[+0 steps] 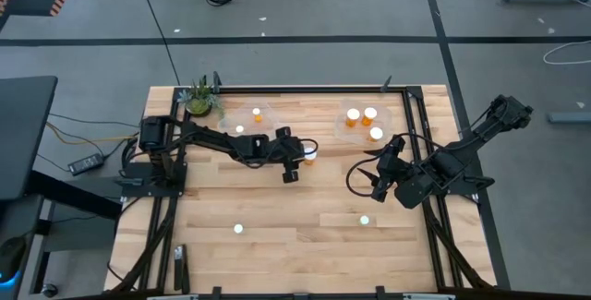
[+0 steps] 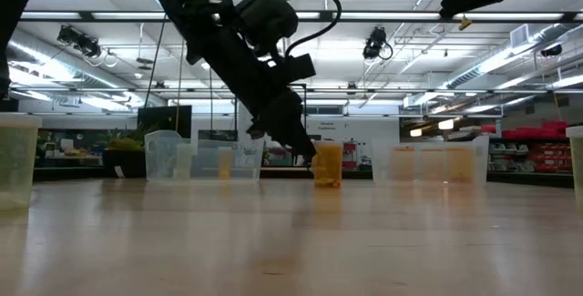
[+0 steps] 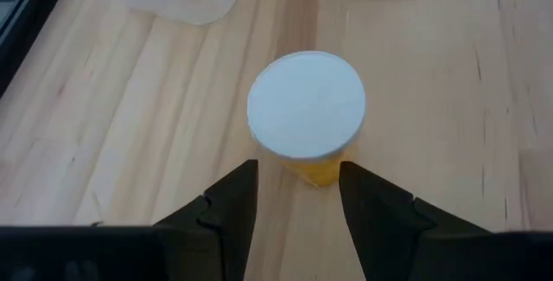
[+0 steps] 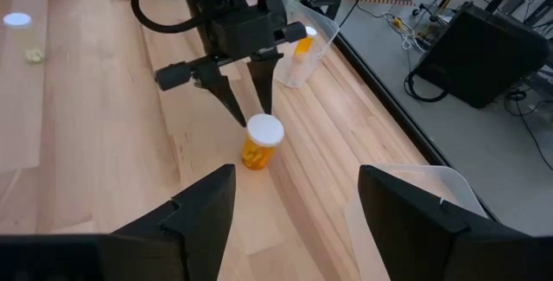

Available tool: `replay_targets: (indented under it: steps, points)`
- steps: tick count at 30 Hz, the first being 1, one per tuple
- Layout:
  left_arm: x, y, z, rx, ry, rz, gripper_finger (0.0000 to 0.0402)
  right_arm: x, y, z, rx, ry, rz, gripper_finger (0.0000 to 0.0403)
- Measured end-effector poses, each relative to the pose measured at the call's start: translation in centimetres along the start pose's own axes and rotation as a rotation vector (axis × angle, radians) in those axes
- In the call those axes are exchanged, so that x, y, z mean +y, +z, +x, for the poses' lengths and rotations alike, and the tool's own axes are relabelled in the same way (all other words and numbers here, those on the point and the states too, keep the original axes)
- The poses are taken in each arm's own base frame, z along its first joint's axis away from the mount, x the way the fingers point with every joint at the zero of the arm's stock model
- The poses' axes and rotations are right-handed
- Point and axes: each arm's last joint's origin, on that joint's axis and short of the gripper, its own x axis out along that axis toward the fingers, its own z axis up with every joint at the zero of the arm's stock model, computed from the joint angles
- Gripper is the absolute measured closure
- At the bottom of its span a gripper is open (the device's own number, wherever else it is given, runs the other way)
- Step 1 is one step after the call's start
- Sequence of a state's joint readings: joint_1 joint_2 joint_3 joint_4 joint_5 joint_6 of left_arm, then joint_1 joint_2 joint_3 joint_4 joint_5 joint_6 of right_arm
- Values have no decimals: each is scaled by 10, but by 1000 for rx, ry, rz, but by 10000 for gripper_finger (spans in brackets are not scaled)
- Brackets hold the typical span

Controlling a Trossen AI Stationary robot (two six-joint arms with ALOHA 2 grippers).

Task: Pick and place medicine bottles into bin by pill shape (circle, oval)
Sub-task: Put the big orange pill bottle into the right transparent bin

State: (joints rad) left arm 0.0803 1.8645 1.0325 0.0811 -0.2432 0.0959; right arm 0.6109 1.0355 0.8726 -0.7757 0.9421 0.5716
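Note:
An orange medicine bottle (image 3: 305, 112) with a round white cap stands upright on the wooden table near its middle, also seen in the high view (image 1: 310, 155) and the low view (image 2: 327, 164). My left gripper (image 3: 298, 169) is partly closed and slants down at it. Its fingertips stand on either side of the bottle's near side, most likely gripping it. My right gripper (image 4: 298, 190) hangs open above the table's right side (image 1: 380, 173), holding nothing. A clear bin (image 1: 242, 121) at the far left holds bottles, and another bin (image 1: 365, 123) at the far right holds three.
Two small pale containers (image 1: 238, 228) (image 1: 365, 219) stand near the table's front edge. A potted plant (image 1: 201, 97) sits at the far left corner. A black frame runs along the table's far and right edges (image 1: 406, 115). Bare wood lies between the arms.

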Motion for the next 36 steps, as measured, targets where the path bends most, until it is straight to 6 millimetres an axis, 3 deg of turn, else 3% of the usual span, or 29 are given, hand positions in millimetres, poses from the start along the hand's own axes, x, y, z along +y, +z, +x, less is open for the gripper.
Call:
replay_targets:
  steps: [7,12,20,36]
  points:
    - [2,0,-8,32,-3,10,230,0,1,0,-4,3,10,150]
    - [7,8,-26,27,-4,4,230,2,2,3,-8,-3,21,151]
    - [4,17,-60,30,-28,15,230,8,7,30,42,-31,0,151]
    - [4,4,-106,230,-54,-18,230,0,20,81,113,50,29,150]
